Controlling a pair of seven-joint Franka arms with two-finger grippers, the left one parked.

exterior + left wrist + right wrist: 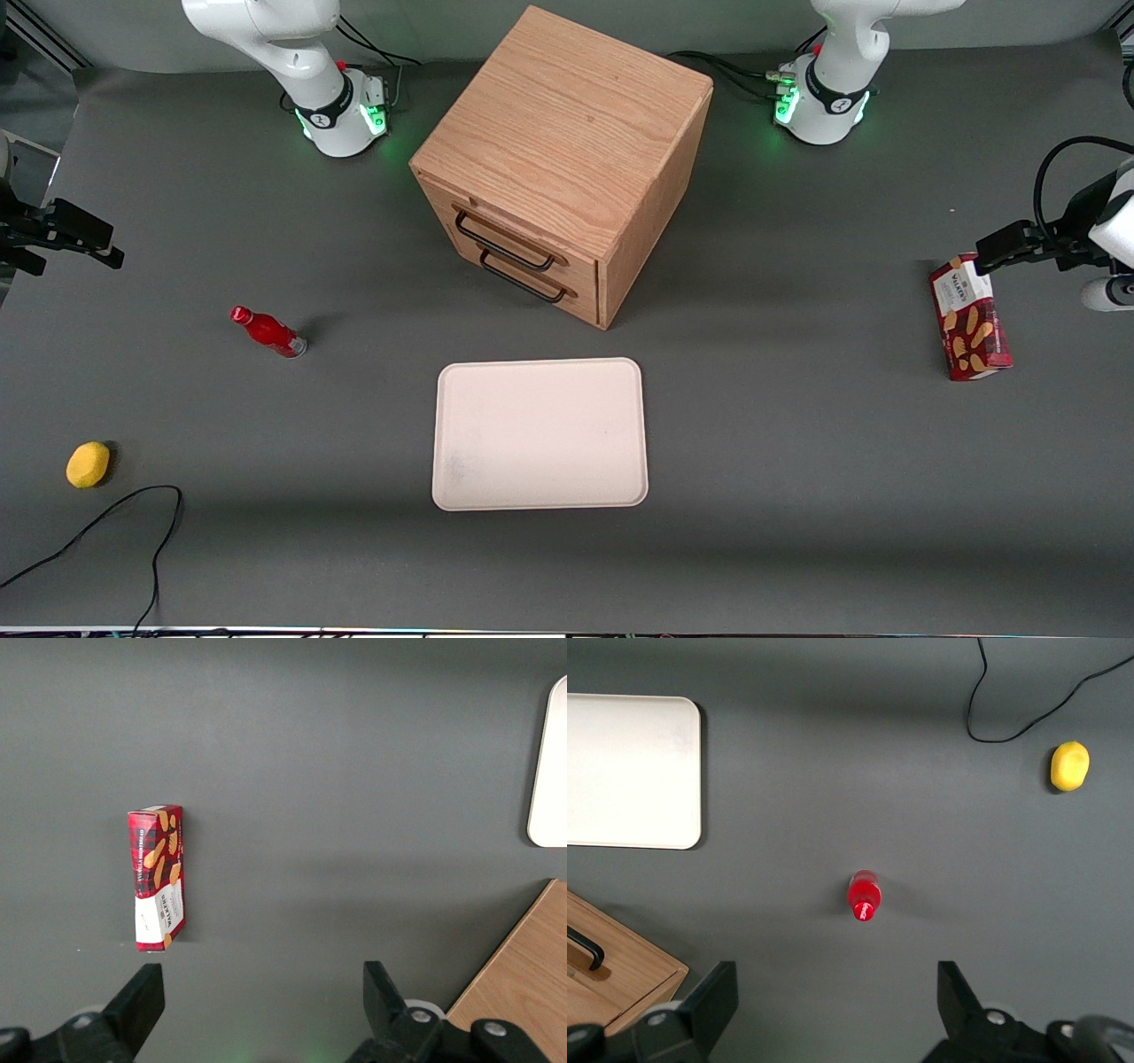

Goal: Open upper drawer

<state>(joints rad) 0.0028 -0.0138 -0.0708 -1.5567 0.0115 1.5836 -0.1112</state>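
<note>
My gripper (62, 237) is up in the air at the working arm's end of the table, well apart from the cabinet (567, 159), arm reaching in from the table edge; in the wrist view its two fingers (709, 1001) are spread wide with nothing between them, only bare mat and the red bottle (865, 896) standing below. Upper drawer (509, 232) is shut flush in the cabinet front, black bar handle (507, 244) untouched, lower drawer (527, 279) right under it, also shut. Cabinet sits at 12 o'clock from the white tray (539, 434). From the tray, red bottle at 10 o'clock, yellow lemon (88, 464) at 9 o'clock near a loose black cable (133, 514). Red cookie box (970, 319) at 2 o'clock, toward the parked arm's end.
</note>
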